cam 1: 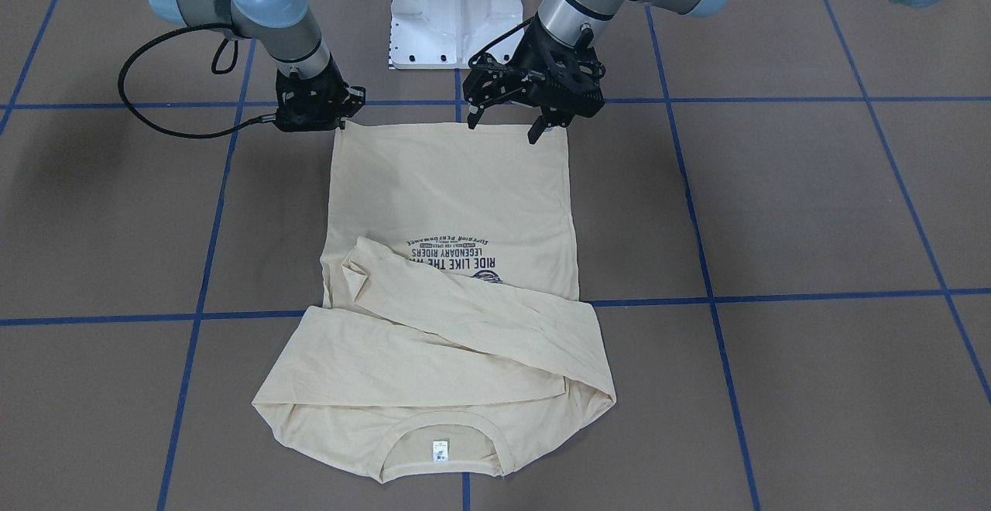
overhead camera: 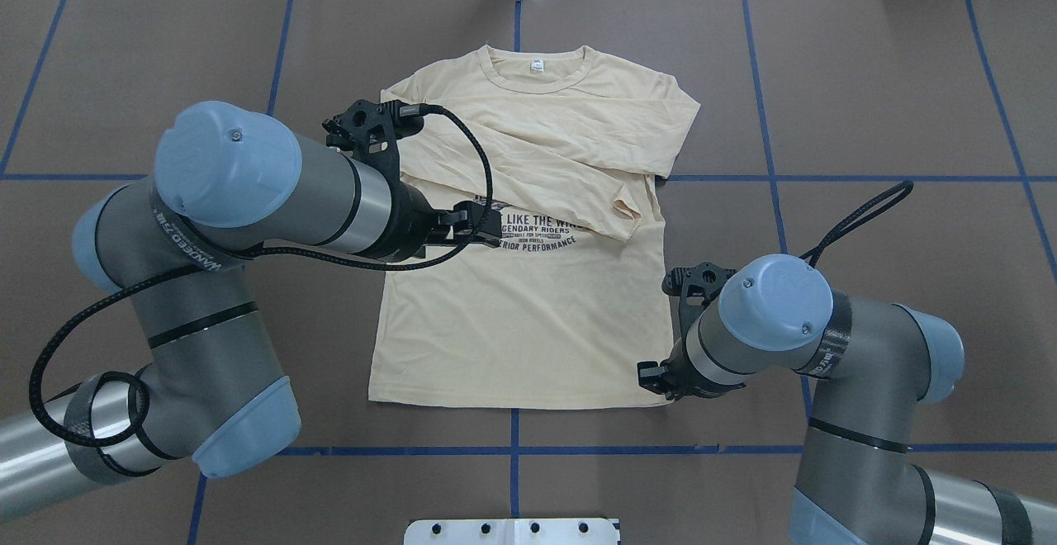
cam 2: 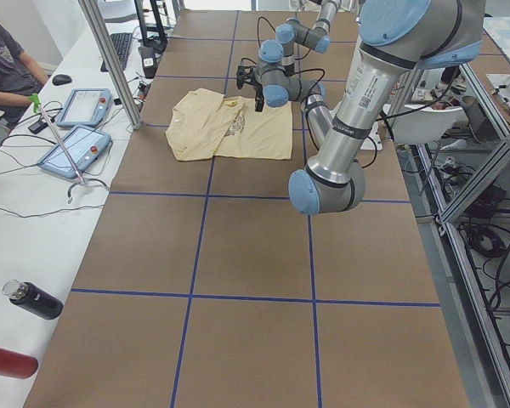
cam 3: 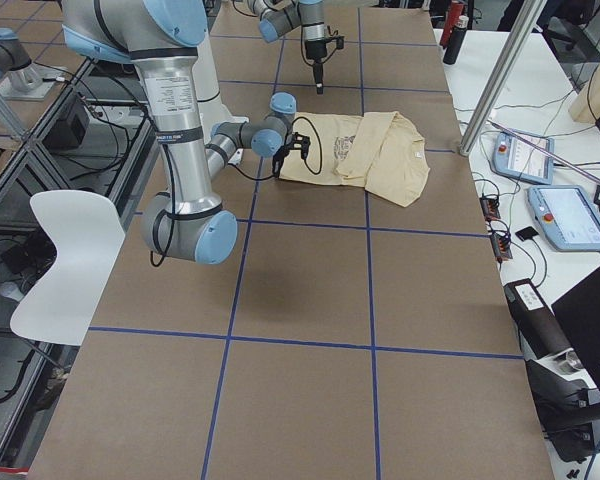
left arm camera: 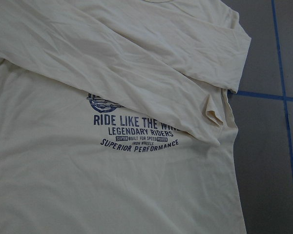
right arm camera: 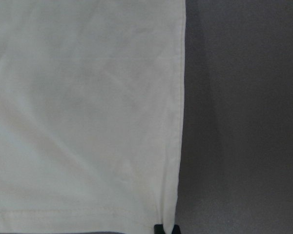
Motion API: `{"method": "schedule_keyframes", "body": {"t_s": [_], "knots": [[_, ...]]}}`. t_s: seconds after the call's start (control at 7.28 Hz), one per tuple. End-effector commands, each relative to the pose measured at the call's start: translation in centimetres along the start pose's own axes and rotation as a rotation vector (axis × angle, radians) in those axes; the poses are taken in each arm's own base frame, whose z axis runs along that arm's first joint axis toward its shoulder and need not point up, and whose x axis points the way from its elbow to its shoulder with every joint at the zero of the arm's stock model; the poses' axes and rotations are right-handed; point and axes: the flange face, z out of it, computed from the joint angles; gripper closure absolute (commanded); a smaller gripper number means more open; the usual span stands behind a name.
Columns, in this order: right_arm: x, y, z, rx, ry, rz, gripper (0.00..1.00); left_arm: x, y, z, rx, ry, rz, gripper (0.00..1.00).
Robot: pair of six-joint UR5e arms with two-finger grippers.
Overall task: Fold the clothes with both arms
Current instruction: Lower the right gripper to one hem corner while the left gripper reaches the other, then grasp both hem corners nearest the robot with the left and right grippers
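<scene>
Brown covering ruled with blue tape lines [overhead camera: 772, 99] spreads over the whole surface [overhead camera: 867, 74]. Coming in from the left of the overhead view, the left arm [overhead camera: 223, 223] reaches out above the garment, and the side views show the left tool [cam 1: 503, 130] hanging well clear of the cloth; its two fingers stand apart and hold nothing. In the middle lies the cream-yellow T-shirt [overhead camera: 512, 322], flat and front side up, with its collar and small white neck label [overhead camera: 537, 66] on the far side from the robot and its straight hem nearest the robot. Both sleeves [overhead camera: 570, 157] are laid across the chest, and one of them covers part of the navy print [overhead camera: 528, 235]. On the right, the right arm [overhead camera: 776, 314] bends low to the hem corner on that side, where the right tool [right arm camera: 166, 229] is down at the surface, its fingertips drawn close together on the very corner of the fabric.
</scene>
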Motion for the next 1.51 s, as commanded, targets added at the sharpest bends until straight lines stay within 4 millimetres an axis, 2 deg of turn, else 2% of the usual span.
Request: {"method": "schedule_keyframes", "body": {"t_s": [0.0,0.14,0.27,0.41,0.82,1.24,1.37], "knots": [[-0.5,-0.1,-1.8,0.021,-0.029,0.055,1.0,-2.4,6.0,5.0,-0.018,-0.095,0.004,0.01],[-0.5,-0.3,-2.8,0.028,-0.045,0.055,1.0,-4.3,7.6,6.8,-0.021,-0.145,0.009,0.01],[-0.4,-0.6,-3.7,0.035,-0.059,0.059,1.0,-7.2,7.9,7.6,-0.023,-0.198,0.003,0.02],[-0.3,-0.8,-4.3,0.041,-0.067,0.061,1.0,-9.2,8.0,8.2,-0.014,-0.257,-0.001,0.04],[-0.2,-1.4,-5.0,0.053,-0.074,0.069,1.0,-11.2,8.2,8.6,-0.016,-0.307,-0.009,0.1],[0.0,-1.7,-5.2,0.058,-0.075,0.073,1.0,-11.1,10.2,9.5,-0.047,-0.315,0.004,0.15],[-0.1,-1.7,-5.3,0.059,-0.076,0.073,1.0,-11.1,10.8,9.8,-0.061,-0.335,0.005,0.21]]}}
